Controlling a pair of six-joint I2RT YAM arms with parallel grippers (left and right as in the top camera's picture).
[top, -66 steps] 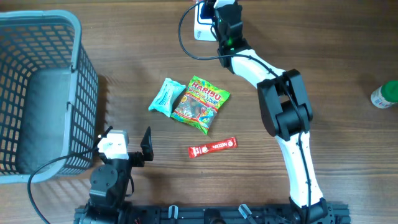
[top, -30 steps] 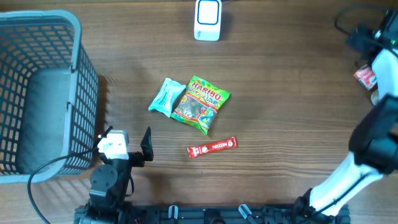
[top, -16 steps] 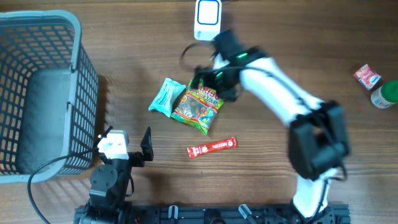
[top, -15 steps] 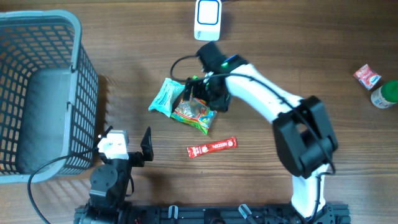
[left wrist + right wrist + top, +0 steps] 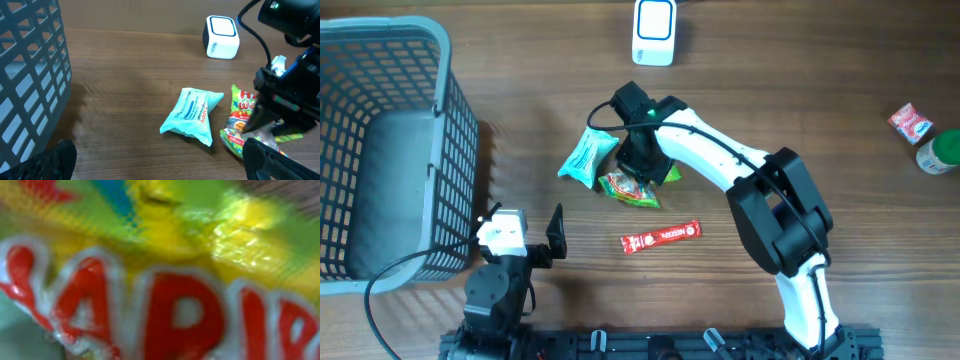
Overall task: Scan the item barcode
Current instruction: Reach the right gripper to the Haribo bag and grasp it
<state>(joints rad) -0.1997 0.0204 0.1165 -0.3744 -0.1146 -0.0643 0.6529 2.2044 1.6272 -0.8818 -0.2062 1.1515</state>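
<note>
Right gripper (image 5: 642,158) is set down over the upper part of the gummy bag (image 5: 632,188), with the jaws drawn nearly together. A pinch on the wrapper is judged to be in place, although the fingertips are hidden under the wrist in the overhead view. In the right wrist view the frame is filled by the bag's blurred printed lettering, which indicates that the wrapper lies directly against the fingers. Left gripper (image 5: 530,238) is parked at the near edge of the table (image 5: 800,90), beside the basket (image 5: 450,120), with its jaws spread wide and nothing between them.

Progress: as far as can be judged, the item is selected and gripped. The bag is located at mid-table, just beside the teal wipes pack (image 5: 585,158), with the red snack bar (image 5: 662,237) lying apart, nearer the robot. The bag is not yet lifted clear of the surface.

Remaining: the bag is to be raised, carried to the scanner (image 5: 654,32) at the far edge, and presented with its barcode toward the scanner's window. The barcode is not visible in any view, so the face on which it is printed cannot be stated. No scan is shown as completed.
</note>
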